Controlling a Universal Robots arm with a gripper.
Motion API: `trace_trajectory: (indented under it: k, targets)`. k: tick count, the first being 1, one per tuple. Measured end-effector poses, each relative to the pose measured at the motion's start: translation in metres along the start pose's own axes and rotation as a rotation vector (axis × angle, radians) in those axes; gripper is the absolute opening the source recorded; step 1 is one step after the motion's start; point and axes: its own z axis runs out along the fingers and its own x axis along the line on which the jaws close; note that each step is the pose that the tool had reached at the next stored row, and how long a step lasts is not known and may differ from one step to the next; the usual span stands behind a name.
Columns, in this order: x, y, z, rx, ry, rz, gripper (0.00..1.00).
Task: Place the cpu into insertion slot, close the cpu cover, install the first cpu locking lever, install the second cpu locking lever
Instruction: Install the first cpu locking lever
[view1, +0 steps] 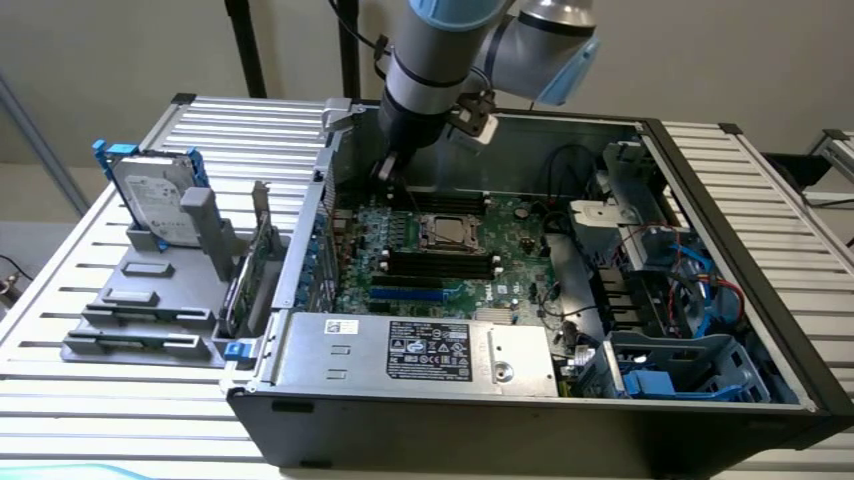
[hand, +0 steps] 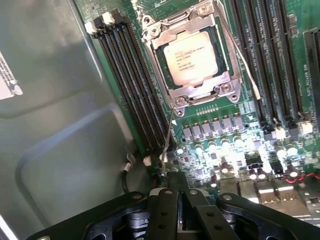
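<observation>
Our gripper is clenched shut on nothing, hanging low inside the case over the motherboard, near the memory slots. We see the cover lying flat on the slot, with the cpu seated inside and showing through its window. One thin lever runs from the slot's corner to just beside the fingertips; we cannot tell whether they touch.

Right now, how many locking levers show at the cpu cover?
2. One lever runs along the cover beside memory slots; the other lever slants from the cover's opposite corner toward the gripper. None looks hidden.
</observation>
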Motion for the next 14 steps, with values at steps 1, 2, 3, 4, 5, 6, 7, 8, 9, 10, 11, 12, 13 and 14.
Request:
trace_trajectory:
  k: [1,2,3,4,5,6,7,8,9,10,11,12,13,14]
  targets:
    - [0.0,0.0,0.0002,0.0008,0.0087,0.006,0.11]
    - [0.0,0.0001,0.0004,0.0013,0.0158,0.011,0.11]
    - [0.0,0.0001,0.0005,0.0013,0.0206,0.016,0.11]
    - [0.0,0.0002,0.0005,0.0011,0.0234,0.019,0.11]
    - [0.0,0.0007,0.0004,0.0007,0.0246,0.021,0.11]
    - [0.0,0.0016,0.0002,0.0002,0.0255,0.023,0.11]
    - [0.0,0.0026,-0.0001,-0.0003,0.026,0.025,0.11]
    - [0.001,0.004,-0.0003,-0.0006,0.0266,0.026,0.11]
    - [0.001,0.0057,-0.0006,-0.0009,0.0268,0.027,0.11]
    - [0.002,0.008,-0.0012,-0.001,0.0268,0.027,0.11]
    - [0.003,0.0111,-0.0017,-0.001,0.0269,0.027,0.11]
    - [0.005,0.0147,-0.0025,-0.001,0.0268,0.028,0.11]
    - [0.006,0.0188,-0.0034,-0.001,0.0266,0.028,0.11]
    - [0.008,0.0235,-0.0043,-0.001,0.0267,0.027,0.11]
